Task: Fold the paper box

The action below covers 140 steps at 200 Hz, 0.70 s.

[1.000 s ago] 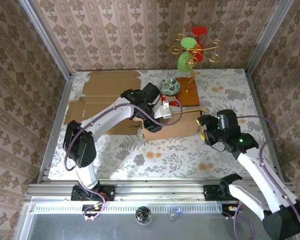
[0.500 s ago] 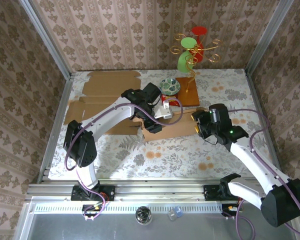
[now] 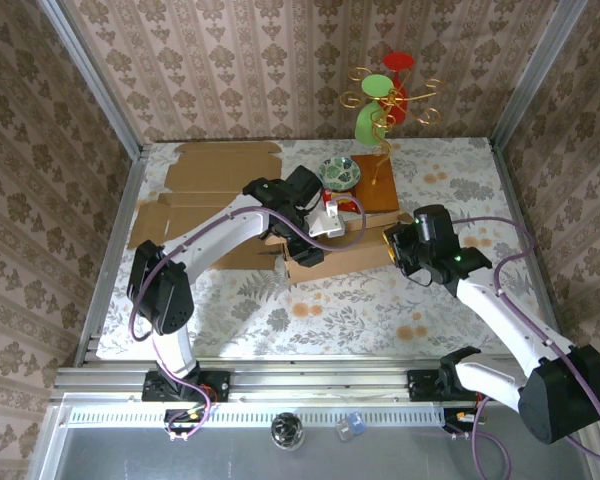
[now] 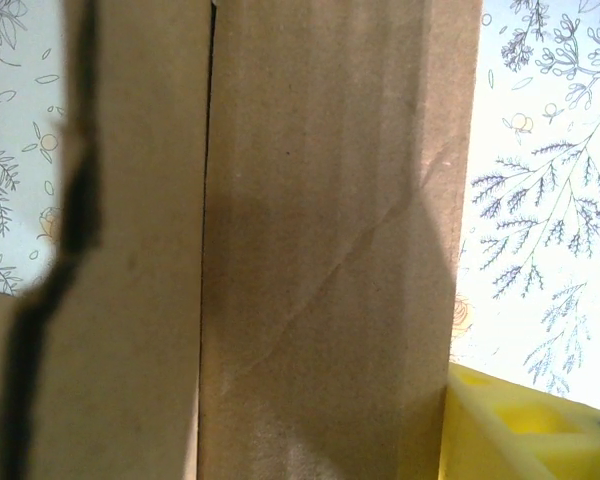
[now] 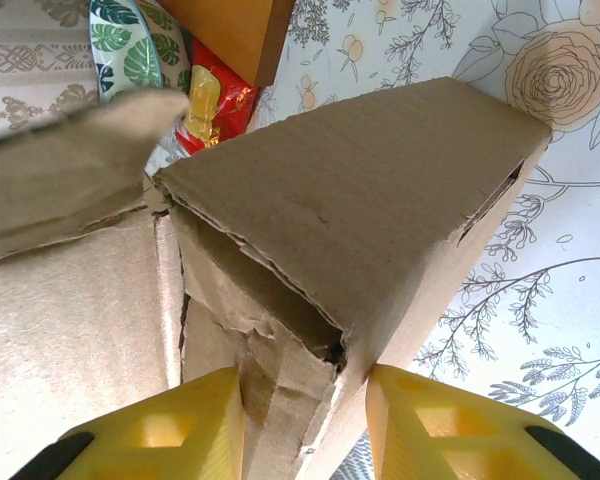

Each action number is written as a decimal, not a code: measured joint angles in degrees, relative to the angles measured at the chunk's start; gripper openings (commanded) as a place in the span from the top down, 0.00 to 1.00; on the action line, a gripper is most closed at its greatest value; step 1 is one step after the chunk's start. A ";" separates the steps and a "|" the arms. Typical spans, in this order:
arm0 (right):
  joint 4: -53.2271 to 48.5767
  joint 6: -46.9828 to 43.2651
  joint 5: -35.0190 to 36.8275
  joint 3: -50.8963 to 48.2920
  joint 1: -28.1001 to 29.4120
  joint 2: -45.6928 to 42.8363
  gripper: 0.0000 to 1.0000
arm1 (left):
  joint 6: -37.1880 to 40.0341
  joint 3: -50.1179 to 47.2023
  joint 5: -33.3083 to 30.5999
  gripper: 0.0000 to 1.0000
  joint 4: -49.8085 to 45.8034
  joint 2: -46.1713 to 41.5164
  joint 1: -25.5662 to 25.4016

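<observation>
**Paper box mid-table, an arm at each end**

Top view: paper box (image 3: 345,258) sits mid-table with the left gripper (image 3: 318,232) over it; I cannot tell how its jaws stand. Right wrist view adds the right gripper (image 5: 305,390) pinching the box's end wall, beside a dark hollow. Patterned bowl (image 5: 130,50) beyond.

Paper box (image 5: 360,200) corner wall wedged between yellow fingers (image 5: 150,435) of right gripper (image 5: 305,405), both touching cardboard (edge torn, ragged). Patterned bowl (image 5: 130,45), red packet (image 5: 220,100) beyond; floral tablecloth (image 5: 540,300) beneath.
</observation>
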 measured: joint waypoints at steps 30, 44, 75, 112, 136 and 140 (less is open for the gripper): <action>-2.14 -0.92 0.02 1.79 0.00 0.24 0.51 | 0.33 -0.26 -0.39 0.61 0.66 -0.28 0.00; -4.33 -3.17 0.02 3.08 0.00 0.22 0.48 | 0.24 -0.39 -0.42 0.61 0.83 -0.39 0.02; -10.80 -13.75 0.04 9.11 -2.32 -0.79 0.47 | 0.37 -0.39 -0.52 0.62 0.81 -0.46 0.02; -14.62 -38.18 -1.20 15.89 -9.01 -4.42 0.46 | 1.11 -0.90 -0.48 0.62 0.44 -1.03 0.02; -16.79 -52.46 -3.65 17.73 -11.21 -4.63 0.44 | 2.19 -1.84 -0.11 0.61 -0.17 -1.86 0.02; -17.35 -54.64 -4.22 18.05 -11.30 -4.26 0.44 | 2.40 -2.05 -0.02 0.61 -0.17 -2.05 0.11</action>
